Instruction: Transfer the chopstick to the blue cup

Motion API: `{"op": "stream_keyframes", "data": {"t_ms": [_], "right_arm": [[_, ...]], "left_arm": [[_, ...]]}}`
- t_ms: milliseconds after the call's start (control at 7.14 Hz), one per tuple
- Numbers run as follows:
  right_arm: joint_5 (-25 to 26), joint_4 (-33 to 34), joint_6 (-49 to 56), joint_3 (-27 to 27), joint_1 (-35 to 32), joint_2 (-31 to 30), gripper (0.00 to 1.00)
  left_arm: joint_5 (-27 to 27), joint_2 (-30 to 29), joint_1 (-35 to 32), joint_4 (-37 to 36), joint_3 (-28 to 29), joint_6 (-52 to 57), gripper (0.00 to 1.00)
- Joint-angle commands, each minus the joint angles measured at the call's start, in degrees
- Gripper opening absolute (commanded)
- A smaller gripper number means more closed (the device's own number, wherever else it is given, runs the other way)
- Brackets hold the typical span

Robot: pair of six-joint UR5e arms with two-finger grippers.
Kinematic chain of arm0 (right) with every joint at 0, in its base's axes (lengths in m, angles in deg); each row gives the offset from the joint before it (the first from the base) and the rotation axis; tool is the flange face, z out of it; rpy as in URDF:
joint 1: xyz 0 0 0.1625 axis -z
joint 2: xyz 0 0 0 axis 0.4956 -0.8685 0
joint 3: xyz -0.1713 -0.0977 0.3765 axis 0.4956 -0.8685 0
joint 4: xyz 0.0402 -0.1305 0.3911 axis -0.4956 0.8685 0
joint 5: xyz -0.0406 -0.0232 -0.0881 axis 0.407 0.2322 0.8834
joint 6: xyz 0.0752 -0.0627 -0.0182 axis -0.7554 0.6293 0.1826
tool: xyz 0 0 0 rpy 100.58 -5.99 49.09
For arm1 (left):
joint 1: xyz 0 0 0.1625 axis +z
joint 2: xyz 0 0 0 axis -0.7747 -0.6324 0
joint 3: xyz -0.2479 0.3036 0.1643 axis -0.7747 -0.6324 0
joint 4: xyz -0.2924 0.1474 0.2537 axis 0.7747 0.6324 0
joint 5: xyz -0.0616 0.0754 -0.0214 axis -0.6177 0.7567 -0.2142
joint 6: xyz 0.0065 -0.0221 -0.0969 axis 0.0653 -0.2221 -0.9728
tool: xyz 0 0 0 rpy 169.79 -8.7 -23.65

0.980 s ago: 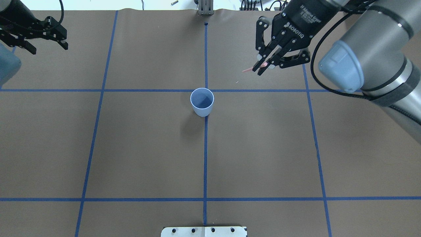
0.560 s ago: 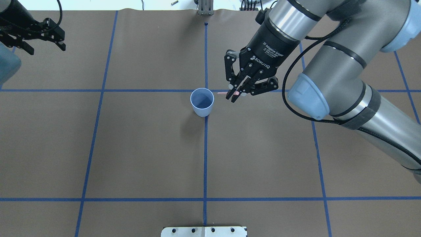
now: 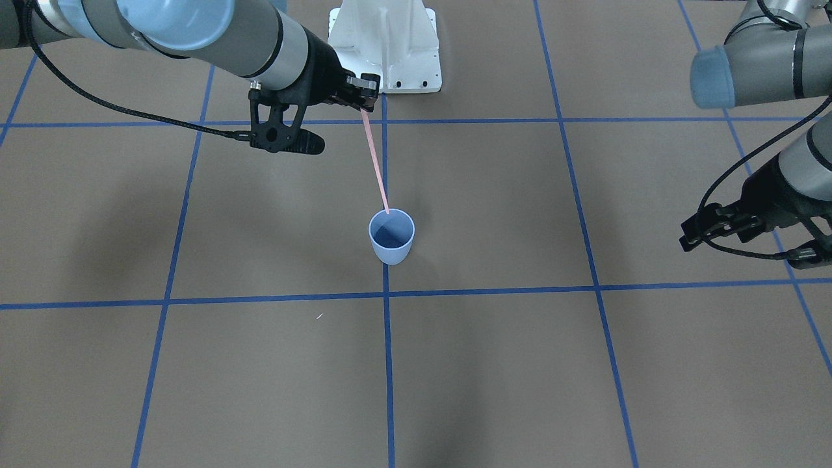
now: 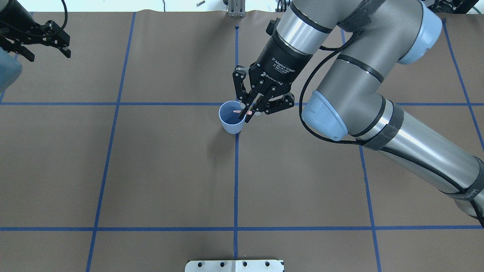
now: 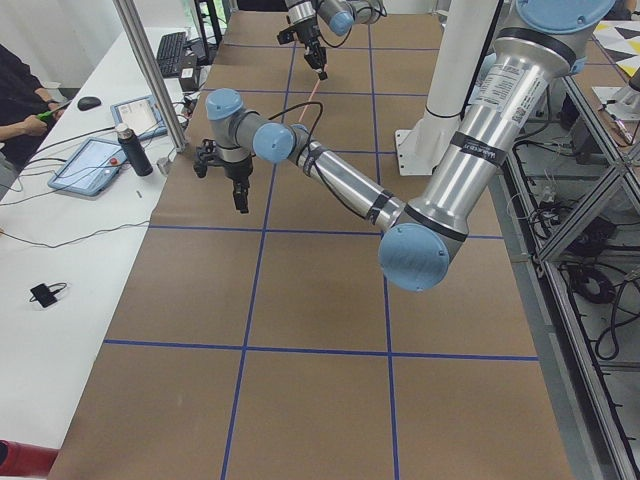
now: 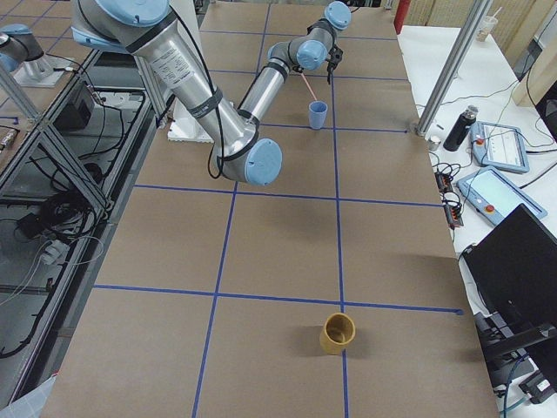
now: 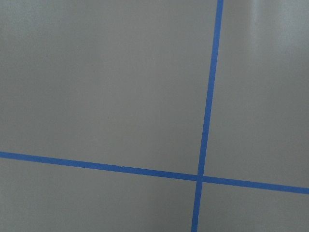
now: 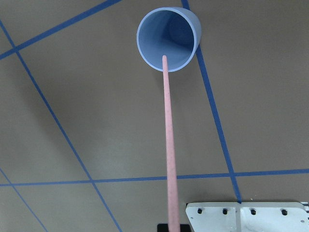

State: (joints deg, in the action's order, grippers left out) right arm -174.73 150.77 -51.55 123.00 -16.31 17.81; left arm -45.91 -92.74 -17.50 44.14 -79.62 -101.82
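Note:
The pale blue cup [image 4: 230, 121] stands upright at the table's middle on a tape crossing; it also shows in the front view [image 3: 391, 242] and the right wrist view [image 8: 169, 36]. My right gripper [image 4: 248, 112] is shut on the top of the pink chopstick [image 3: 376, 162], which slants down at a clear tilt. Its lower tip sits at the cup's rim, on the robot's side, over the edge of the opening [image 8: 164, 60]. I cannot tell whether the tip is below the rim. My left gripper [image 4: 48, 53] is open and empty, far off at the table's far left [image 3: 747, 249].
A tan cup [image 6: 338, 333] stands far off toward the table's right end. The white base plate [image 3: 387, 58] lies on the robot's side of the cup. Blue tape lines [image 7: 207, 101] grid the brown table. A desk with tablets and a bottle [image 5: 130, 150] runs along the far edge.
My right gripper has moved left and toward the robot with the chopstick, from the right far area to over the cup's rim. The left gripper has barely shifted.

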Motion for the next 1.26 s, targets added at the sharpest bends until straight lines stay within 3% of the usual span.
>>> {"op": "stream_keyframes", "data": {"t_ms": [0,700,840,1120], "right_arm": [[2.37,-0.16,0.09,-1.96,1.54,-0.01,0.00],[4.14,-8.94,0.00,-8.82,2.69,0.25,0.00],[4.66,-10.60,0.18,-10.22,2.78,0.77,0.99],[9.65,-12.55,-0.09,-10.32,2.87,0.78,1.00]], "left_arm": [[-0.12,0.17,-0.71,0.01,0.06,0.15,0.98],[-0.12,1.05,-0.80,0.10,0.06,0.50,0.98],[-0.12,1.05,-0.80,0.10,0.06,0.50,0.98],[-0.12,1.05,-0.80,0.10,-0.11,0.50,0.98]]}}
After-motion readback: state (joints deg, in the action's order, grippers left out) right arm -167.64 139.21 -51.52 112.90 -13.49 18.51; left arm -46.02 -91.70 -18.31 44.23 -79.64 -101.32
